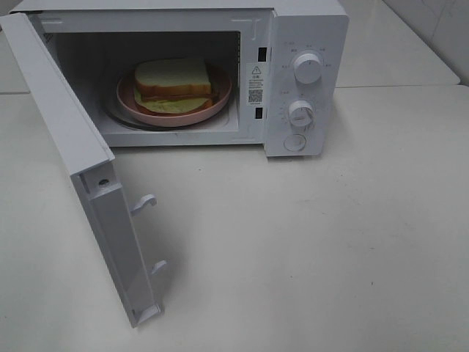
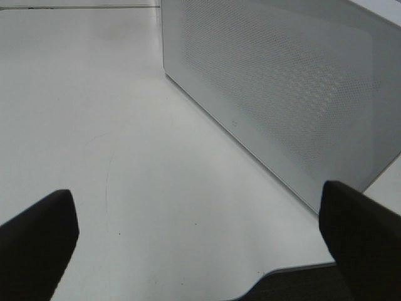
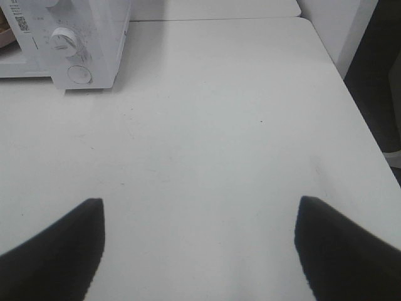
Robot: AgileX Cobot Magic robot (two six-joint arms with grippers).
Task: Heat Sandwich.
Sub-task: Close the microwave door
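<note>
The microwave's door (image 1: 66, 125) is standing wide open, left end effector (image 2: 197, 207) and right end effector (image 3: 200, 207) both hanging released.

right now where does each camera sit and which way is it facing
Exterior high: mounted high in front, looking down into the open microwave at the sandwich on its pink plate; no robot part shows.
Left wrist: low over the table, facing the meshed outer face of the open door; the left claw shows, fingers wide apart.
Right wrist: low over the table, facing the bare table right of the microwave, whose lower knob shows at the upper left; the right claw shows, open.
Shared: exterior high and right wrist both show that knob and the round button.
</note>
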